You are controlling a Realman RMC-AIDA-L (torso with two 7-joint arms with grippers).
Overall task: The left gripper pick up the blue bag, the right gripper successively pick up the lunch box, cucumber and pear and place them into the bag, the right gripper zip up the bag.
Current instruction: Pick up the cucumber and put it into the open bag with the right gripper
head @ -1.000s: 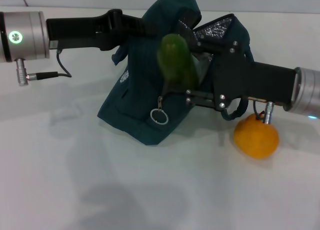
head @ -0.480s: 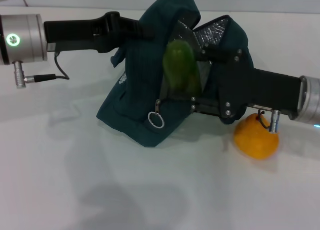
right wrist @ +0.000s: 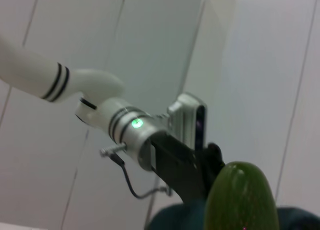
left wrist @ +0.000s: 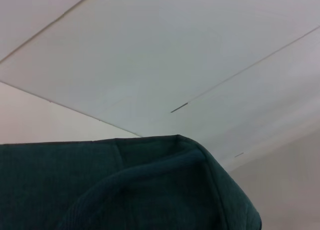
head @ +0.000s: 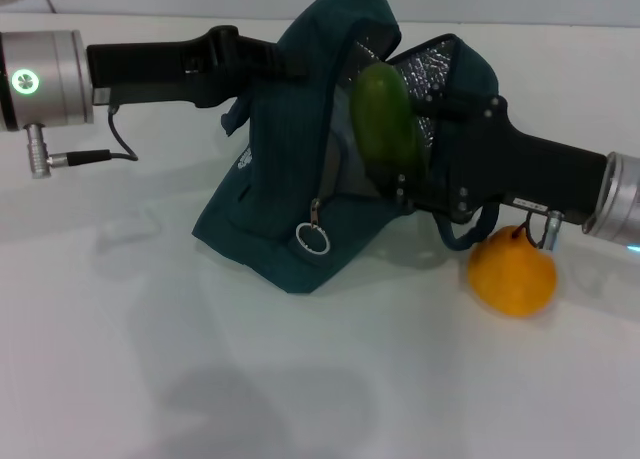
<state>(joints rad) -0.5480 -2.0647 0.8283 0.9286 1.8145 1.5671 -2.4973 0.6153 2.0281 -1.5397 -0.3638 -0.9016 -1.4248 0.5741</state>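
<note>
The blue bag [head: 270, 179] hangs half-raised off the table, its top edge pinched by my left gripper [head: 285, 59], which is shut on it. Its mouth faces right and shows silver lining [head: 437, 61]. My right gripper [head: 402, 182] is shut on the lower end of the green cucumber [head: 385, 119], which stands nearly upright at the bag's mouth. The pear [head: 512, 274], round and orange-yellow, lies on the table under my right arm. The lunch box is out of view. The left wrist view shows bag fabric [left wrist: 125, 190] at the bottom. The cucumber's tip [right wrist: 242, 197] shows at the bottom of the right wrist view.
A metal zip-pull ring [head: 313, 239] dangles from the bag's front edge. A loop of the bag's strap [head: 462, 241] hangs below my right gripper, close to the pear. White table [head: 200, 379] stretches in front and to the left.
My right gripper has carried the cucumber to the right and slightly down, from in front of the bag's side toward its open mouth. The left arm and the bag have barely moved.
</note>
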